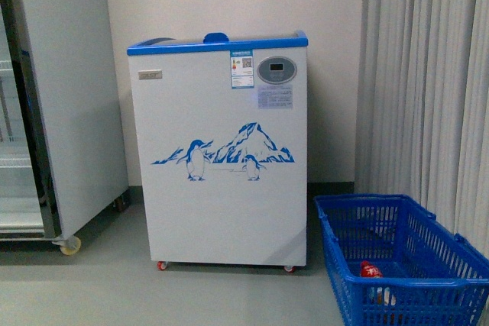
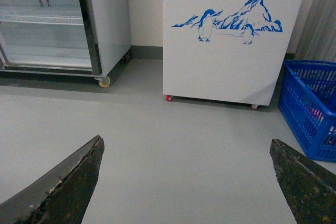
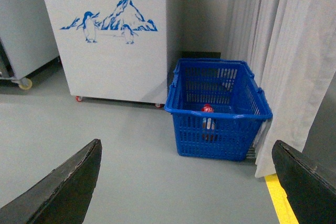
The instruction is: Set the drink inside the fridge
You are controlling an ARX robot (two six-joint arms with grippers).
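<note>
Grey flooring [image 1: 114,288] is spread across a room closed off by a pale wall and a pleated curtain [image 1: 428,74]. No worktop is seen; everything stands on the floor. The left gripper [image 2: 185,141] is held wide open, its two dark fingers [image 2: 68,182] spread far apart with nothing gripped between them. The right gripper [image 3: 186,143] is likewise opened wide and is empty. Straight ahead of the left gripper, well apart from it, the fridge [image 2: 226,61] is seen on its small castors, with penguins and a mountain printed in blue on its white front (whether its lid is slid open cannot be told). A tall grey cabinet [image 2: 107,19] is set beside the fridge. Ahead of the right gripper, nearer to it than the fridge, a blue basket [image 3: 218,115] is placed by the curtain. The drink [image 3: 208,109] is found inside this basket, against the wall nearest the gripper, its red cap showing above the rim.
</note>
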